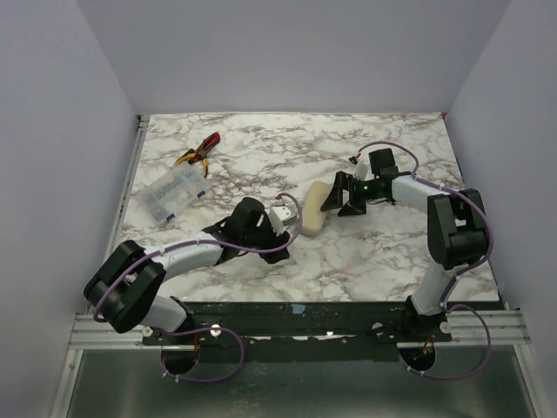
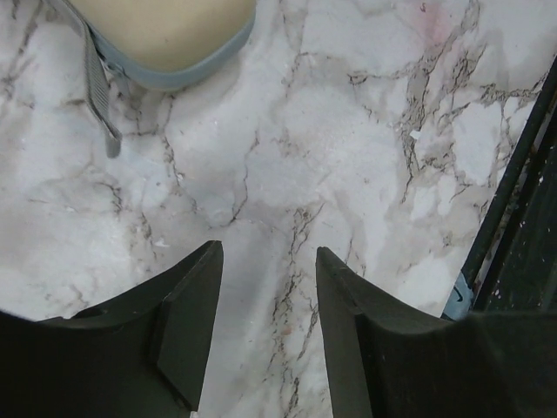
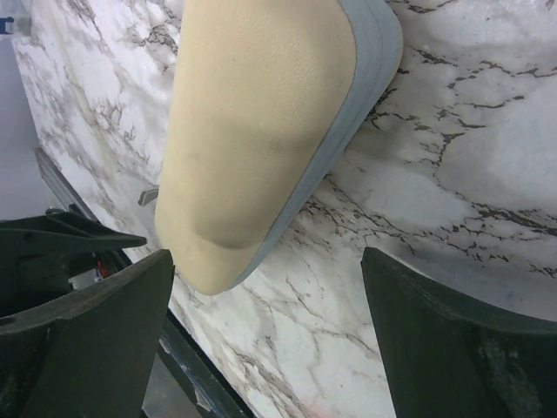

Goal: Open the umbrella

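The umbrella (image 1: 314, 210) lies folded on the marble table, a compact beige bundle with a grey-blue edge. In the left wrist view only its near end (image 2: 165, 35) shows at the top, with a grey strap (image 2: 98, 83) trailing beside it. My left gripper (image 1: 285, 219) (image 2: 268, 261) is just left of the umbrella, open over bare marble, nothing between its fingers. My right gripper (image 1: 338, 202) (image 3: 265, 261) stands wide open at the umbrella's right side. The beige end (image 3: 252, 131) reaches down beside the left fingertip, apart from both fingers.
Red-and-yellow pliers (image 1: 198, 150) lie at the back left. A clear plastic box (image 1: 174, 193) sits nearer on the left. The black rail (image 1: 305, 310) runs along the table's near edge and shows at the right of the left wrist view (image 2: 513, 174).
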`<state>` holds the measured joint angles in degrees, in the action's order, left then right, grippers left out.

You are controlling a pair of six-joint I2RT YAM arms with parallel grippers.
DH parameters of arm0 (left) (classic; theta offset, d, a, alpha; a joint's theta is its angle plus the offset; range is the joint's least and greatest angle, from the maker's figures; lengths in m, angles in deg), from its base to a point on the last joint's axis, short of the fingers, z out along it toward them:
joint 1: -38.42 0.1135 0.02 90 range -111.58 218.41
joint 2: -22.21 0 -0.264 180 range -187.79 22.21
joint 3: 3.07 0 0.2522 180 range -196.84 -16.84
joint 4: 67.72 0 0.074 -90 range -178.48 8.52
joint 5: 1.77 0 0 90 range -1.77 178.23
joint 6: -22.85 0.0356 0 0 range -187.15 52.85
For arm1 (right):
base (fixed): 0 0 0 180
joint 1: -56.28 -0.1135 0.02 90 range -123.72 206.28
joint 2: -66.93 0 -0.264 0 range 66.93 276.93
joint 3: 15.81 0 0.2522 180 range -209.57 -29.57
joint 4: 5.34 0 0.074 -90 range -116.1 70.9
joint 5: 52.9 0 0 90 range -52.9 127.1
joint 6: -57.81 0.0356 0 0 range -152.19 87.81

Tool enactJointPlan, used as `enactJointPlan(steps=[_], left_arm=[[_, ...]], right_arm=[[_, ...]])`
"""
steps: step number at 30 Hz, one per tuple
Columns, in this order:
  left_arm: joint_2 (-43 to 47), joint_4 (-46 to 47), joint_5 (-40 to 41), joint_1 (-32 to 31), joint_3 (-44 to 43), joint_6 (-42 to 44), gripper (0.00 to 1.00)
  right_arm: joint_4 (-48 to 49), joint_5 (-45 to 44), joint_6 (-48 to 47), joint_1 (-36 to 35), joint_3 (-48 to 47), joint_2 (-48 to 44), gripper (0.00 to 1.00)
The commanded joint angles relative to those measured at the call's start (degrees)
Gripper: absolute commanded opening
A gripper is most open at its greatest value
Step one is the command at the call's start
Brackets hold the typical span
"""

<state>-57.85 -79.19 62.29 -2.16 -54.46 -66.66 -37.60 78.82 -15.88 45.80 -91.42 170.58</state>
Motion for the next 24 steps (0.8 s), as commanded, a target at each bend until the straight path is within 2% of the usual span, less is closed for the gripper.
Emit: enactJointPlan(steps=[1,5,14,19,24], left_arm=[[-0.1,12.9,-1.5,0.0,4.7,-6.5,0.49],[-2.9,16.8,2.0,-0.2,3.8,-5.3,0.49],[-10.2,19.5,1.7,-0.1,-1.3,4.3,0.48],[-12.5,21.0,2.2,0.8,-1.7,7.0,0.46],[-13.7,24.0,1.3,2.2,-0.3,8.9,0.42]], right_arm=[[5.3,1.8,2.0,0.2,1.3,2.1,0.91],[7.3,3.0,3.7,0.2,1.6,2.9,0.91],[10.8,5.0,7.4,0.2,1.5,6.7,0.87],[11.2,4.8,7.2,0.2,2.6,8.7,0.81],[9.7,4.9,5.9,0.1,3.0,10.5,0.66]])
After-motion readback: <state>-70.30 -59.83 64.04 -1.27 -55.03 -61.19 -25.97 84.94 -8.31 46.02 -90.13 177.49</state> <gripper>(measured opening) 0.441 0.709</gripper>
